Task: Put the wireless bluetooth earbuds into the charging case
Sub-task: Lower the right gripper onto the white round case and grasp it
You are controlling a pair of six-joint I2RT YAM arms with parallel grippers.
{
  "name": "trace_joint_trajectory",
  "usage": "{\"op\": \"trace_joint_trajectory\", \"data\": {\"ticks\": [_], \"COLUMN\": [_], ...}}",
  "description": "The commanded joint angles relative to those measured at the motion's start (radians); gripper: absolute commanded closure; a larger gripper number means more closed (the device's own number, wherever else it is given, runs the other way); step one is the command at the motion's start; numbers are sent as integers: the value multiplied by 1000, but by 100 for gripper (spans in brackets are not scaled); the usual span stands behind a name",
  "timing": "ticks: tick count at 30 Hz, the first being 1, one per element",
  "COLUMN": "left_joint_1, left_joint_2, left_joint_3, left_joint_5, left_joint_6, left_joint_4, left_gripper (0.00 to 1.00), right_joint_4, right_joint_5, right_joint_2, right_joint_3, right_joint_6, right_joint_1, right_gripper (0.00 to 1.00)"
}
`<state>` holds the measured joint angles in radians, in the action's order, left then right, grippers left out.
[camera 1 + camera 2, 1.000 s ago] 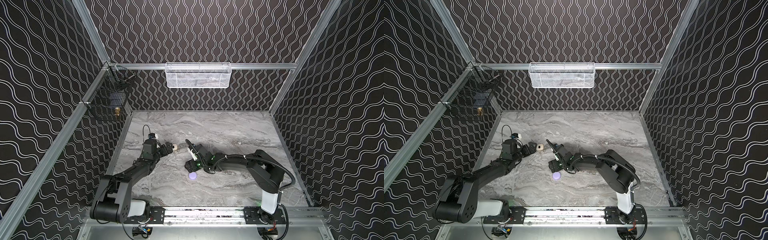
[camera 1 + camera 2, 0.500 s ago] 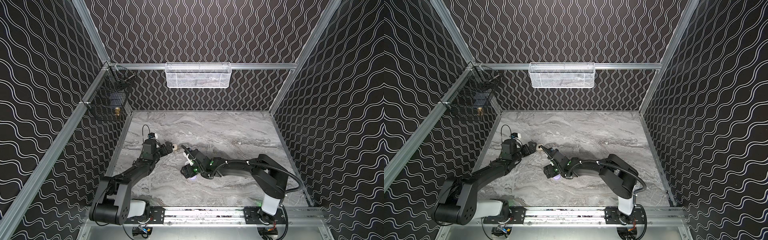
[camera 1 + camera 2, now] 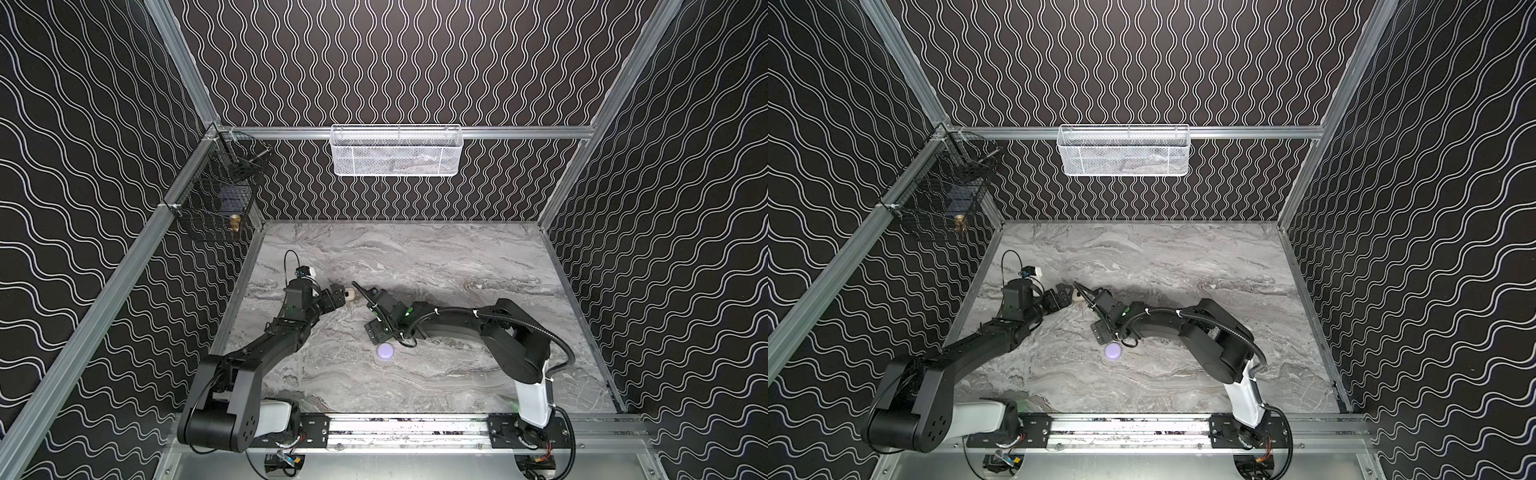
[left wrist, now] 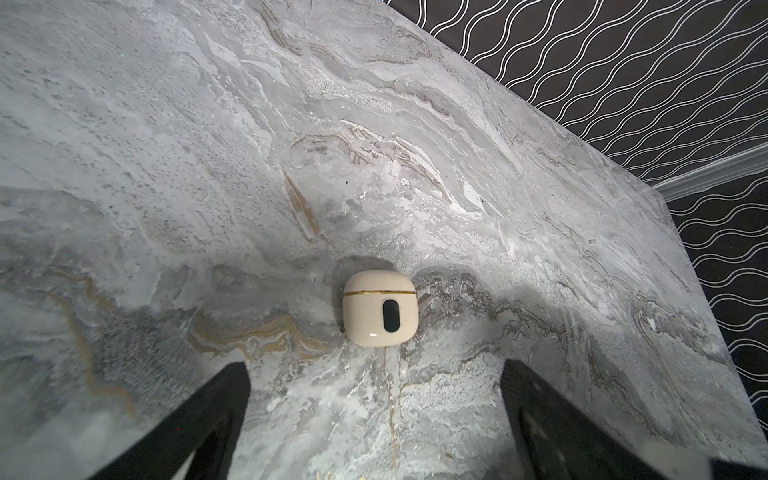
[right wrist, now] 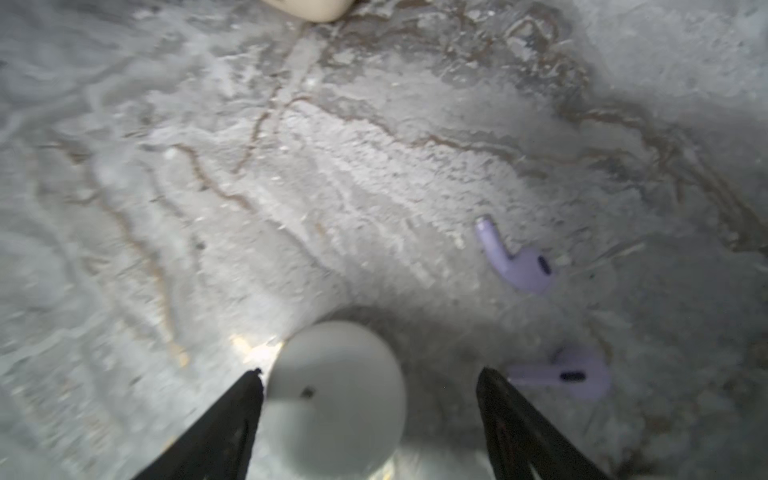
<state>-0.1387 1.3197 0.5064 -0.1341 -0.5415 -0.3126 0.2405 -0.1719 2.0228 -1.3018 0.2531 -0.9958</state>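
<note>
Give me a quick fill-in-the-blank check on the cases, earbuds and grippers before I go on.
1. The cream case lies with its lid ___.
2. Both loose earbuds on the marble are ___ in colour.
3. The left gripper has its jaws ___, holding nothing.
Missing words: closed; lavender; open.
</note>
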Motion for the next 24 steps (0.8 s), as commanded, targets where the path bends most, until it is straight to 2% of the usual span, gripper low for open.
{"op": "trace_joint_trajectory", "data": {"ticks": [1,12,24], "left_joint_1": [1,1,1], "left_joint_2": [0,8,9], "left_joint_3": [-1,2,2], "left_joint_5": [-8,-5,-6], "left_joint_6": [22,23,23], "left_joint_4": [-26,-13,-14], "left_gripper": [3,3,3], "right_joint_4": [63,75,88], "right_joint_5": [27,18,-12], "right_joint_2": [23,7,33], "right_joint_3": [-27,-16,-37], "right_joint_6": [-59,-70,-65], "right_joint_1": [-3,-10,-26], "right_gripper": [17,32,38]}}
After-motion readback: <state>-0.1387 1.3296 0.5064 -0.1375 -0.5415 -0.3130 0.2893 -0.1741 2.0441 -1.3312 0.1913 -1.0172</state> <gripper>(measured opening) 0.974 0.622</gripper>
